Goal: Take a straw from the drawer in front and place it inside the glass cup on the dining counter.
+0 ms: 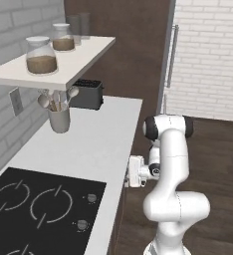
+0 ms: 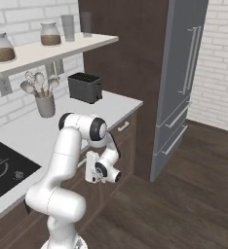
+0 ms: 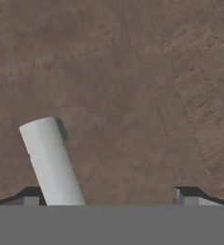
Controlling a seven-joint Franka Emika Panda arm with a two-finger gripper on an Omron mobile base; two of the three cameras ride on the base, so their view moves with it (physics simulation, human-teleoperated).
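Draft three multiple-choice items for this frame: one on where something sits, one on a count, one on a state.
1. Where is the black toaster?
A. on the white counter against the tall brown cabinet
B. on the floor
C. on the hob

2. How many jars with brown contents stand on the shelf?
A. one
B. two
C. four

3. How do the gripper's fingers stand?
A. shut on a red straw
B. apart, with a drawer handle between them
C. pressed on a hob knob

Answers:
1 A: the toaster sits at the far end of the counter, beside the cabinet.
2 B: two jars stand on the shelf.
3 B: in the hand view the gripper is open, a pale drawer handle rising between its tips.
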